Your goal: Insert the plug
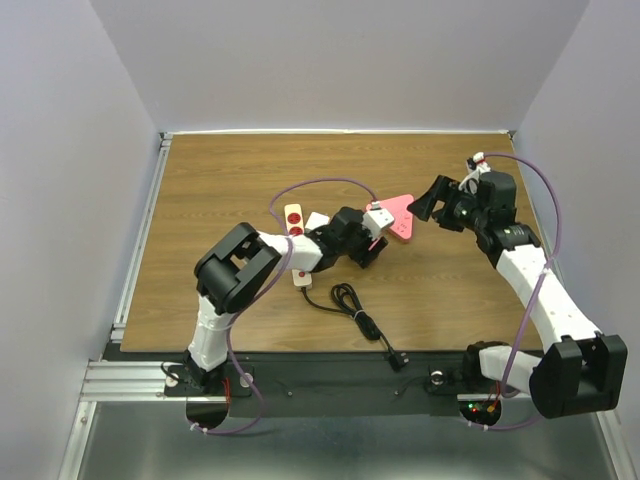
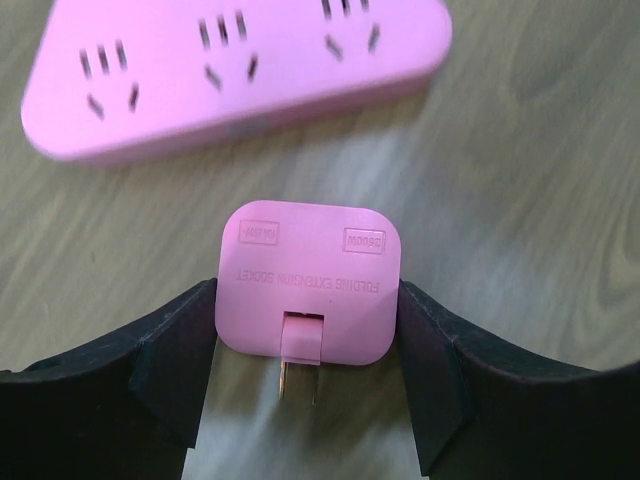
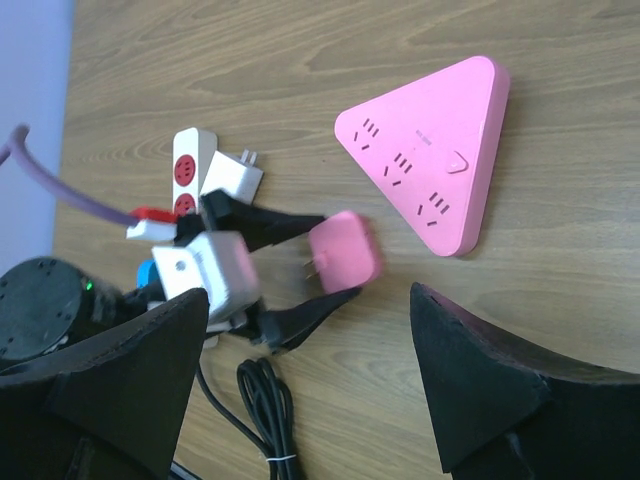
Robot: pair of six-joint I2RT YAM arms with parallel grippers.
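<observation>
- Wooden table (image 1: 240,180) lies under both claws.
- Pink triangular power strip (image 3: 435,150) lies flat in front of the left claw (image 2: 308,312), with the socket holes facing up. It is between the two claws and touches neither of them.
- Right claw (image 3: 308,292) is wide open and has nothing between its fingers. It points at the triangular strip and at the left claw.
- White power strip (image 3: 188,165) with red sockets lies behind the left claw, beside its arm. A small white adapter (image 3: 232,175) is just beside it.
- Black cable (image 1: 355,310) lies in a loose bundle behind the left claw, on the side of the arm bases.
- Pink plug (image 2: 308,275), the thing to insert, sits between the left claw's fingers, which press on its two sides. Its metal prongs point back toward the wrist. It is near the triangular strip, but bare wood shows between them.
</observation>
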